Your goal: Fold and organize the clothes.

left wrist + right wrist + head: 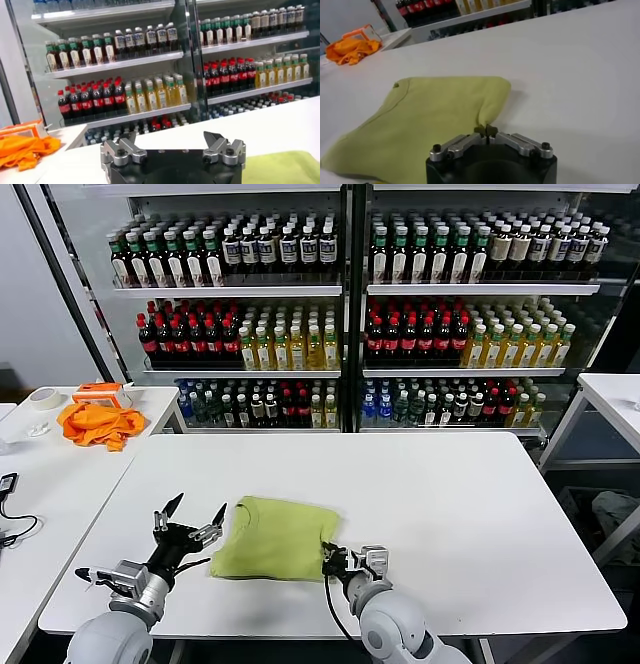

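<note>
- Head view, item one: lime T-shirt (277,536), folded, lying on the white table (450,504) toward its near edge, between my two grippers.
- My right gripper (338,562): fingers pinched together on the T-shirt's near right hem.
- My left gripper (192,522): fingers spread apart, holding nothing, just left of the shirt.
- Orange cloth (98,424): far left, on a side table.

1. T-shirt (275,536): plain lime yellow-green, no print on the visible side.
2. Table (450,504): white, unpatterned.
3. Crumpled cloth (98,424) on the side table: bright orange.
4. Left gripper (173,145) and right gripper (489,132): black bodies, silver-grey metal fingers.
5. Shelf bottles (400,334): dark with red caps, yellow with whitish caps, blue-labelled on the lowest row.
</note>
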Motion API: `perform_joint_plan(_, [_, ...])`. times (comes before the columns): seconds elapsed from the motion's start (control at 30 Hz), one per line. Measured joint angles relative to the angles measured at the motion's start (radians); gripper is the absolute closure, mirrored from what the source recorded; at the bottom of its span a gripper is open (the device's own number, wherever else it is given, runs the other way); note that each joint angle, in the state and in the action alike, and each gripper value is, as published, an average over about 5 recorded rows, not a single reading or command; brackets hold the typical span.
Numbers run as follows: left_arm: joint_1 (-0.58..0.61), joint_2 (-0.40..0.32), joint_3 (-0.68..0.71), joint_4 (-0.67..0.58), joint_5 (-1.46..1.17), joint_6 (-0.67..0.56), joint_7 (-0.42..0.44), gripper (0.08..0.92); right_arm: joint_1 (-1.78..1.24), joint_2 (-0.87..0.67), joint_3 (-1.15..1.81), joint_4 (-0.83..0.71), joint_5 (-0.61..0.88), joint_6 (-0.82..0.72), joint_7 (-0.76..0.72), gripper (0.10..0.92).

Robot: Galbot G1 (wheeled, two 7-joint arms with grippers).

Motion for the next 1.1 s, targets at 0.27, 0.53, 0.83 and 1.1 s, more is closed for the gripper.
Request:
perform_joint_plan(0.27, [0.0,0.001,0.002,0.001,0.001,0.0,0.0,0.177,-0.011,-0.024,0.048,0.021,-0.029,-0.004,0.003,0.92])
perform_joint_plan(0.53, [-0.012,-0.007,0.018,0.007,0.003,-0.006,0.002,0.177,-0.04,-0.079,0.123,0.038,-0.077,-0.008,-0.034,0.92])
perform_joint_plan(0.83, [-0.026,-0.017,0.036,0.004,0.014,-0.028,0.013,0.177,-0.082,-0.15,0.201,0.045,-0.157,0.018,-0.119,0.919])
perform_joint_plan(1.1, [-0.051,-0.021,0.052,0.017,0.076,-0.064,0.046,0.177,-0.125,-0.176,0.258,0.066,-0.244,0.078,-0.192,0.751])
